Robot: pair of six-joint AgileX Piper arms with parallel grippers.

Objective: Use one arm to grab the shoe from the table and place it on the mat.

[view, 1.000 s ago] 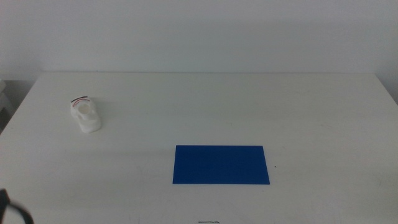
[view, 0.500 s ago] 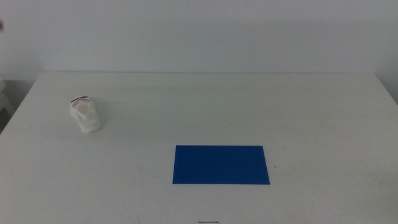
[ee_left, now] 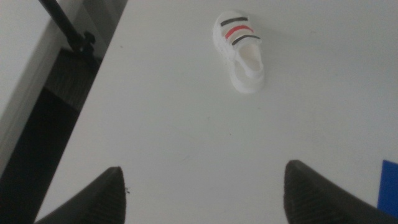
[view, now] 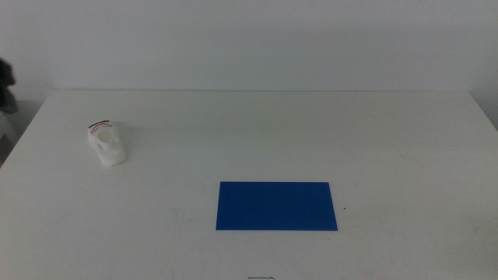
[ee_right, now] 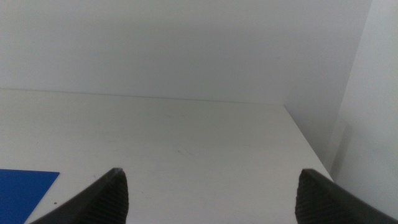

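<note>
Change on the left side only. 1 second ago, a dark bit of the left arm (view: 6, 82) sat low in the corner of the middle view. Now up at the left edge, level with the far end of the table (view: 257, 124). No change to the shoe (view: 107, 145) or the mat (view: 277, 206). Probably a reach for the shoe just begun, with no grab yet.

Shoe resting on its sole on the white top, near the far left corner. Well apart from the blue mat, which lies flat nearer the front middle. Black and red straps clear in the left wrist view, with the shoe ahead of the left gripper (ee_left: 205, 180). Jaws spread wide, holding nothing, high above the table. Needs to go forward and down to get there.

Right gripper (ee_right: 211, 186) waiting over the other side, spread wide too, holding nothing.

Nothing lying between shoe and mat. Only 2 worries: the table edge and a black pole (ee_left: 65, 25) off that side, not far from the shoe.
</note>
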